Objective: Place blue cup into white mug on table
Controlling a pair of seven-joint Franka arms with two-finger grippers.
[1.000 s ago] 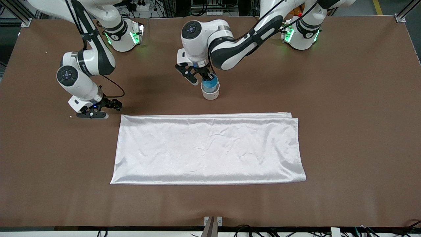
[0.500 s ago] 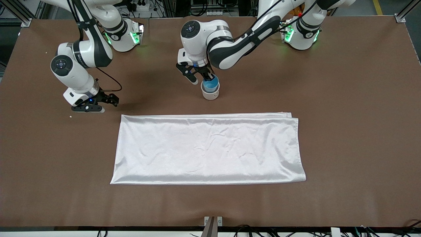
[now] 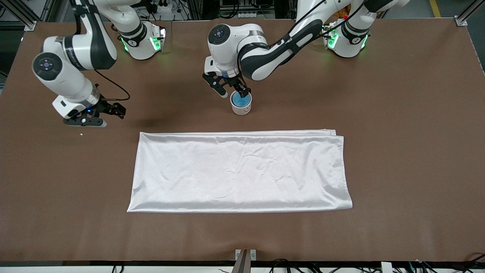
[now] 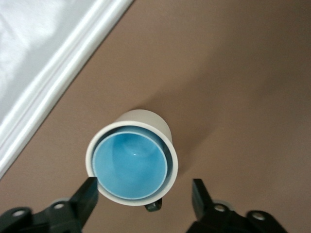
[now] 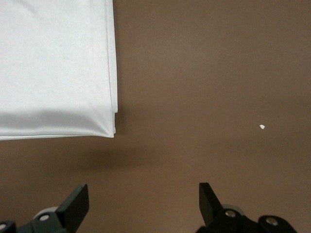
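Across nearly the whole front view spreads the brown table (image 3: 398, 151), with wide bare stretches along the lower edge of the frame and at both side margins. A shiny white cloth (image 3: 238, 170) lies flat in the lower centre, its upper hem passing just below the mug with a strip of bare table between them.

At upper centre stands the white mug (image 3: 241, 108), upright on the table. The blue cup (image 3: 240, 100) sits nested inside it, its rim just within the mug's rim; the left wrist view shows the same (image 4: 130, 165) inside (image 4: 146, 119).

The left tool (image 3: 231, 90) hangs just above the mug's rim, released, its fingers (image 4: 87, 196) spread to either side of the mug and gripping nothing.

At the upper left of the frame the right tool (image 3: 99, 113) hovers over bare table, fingers spread wide and empty. A tiny white speck (image 3: 81, 134) lies just below it.
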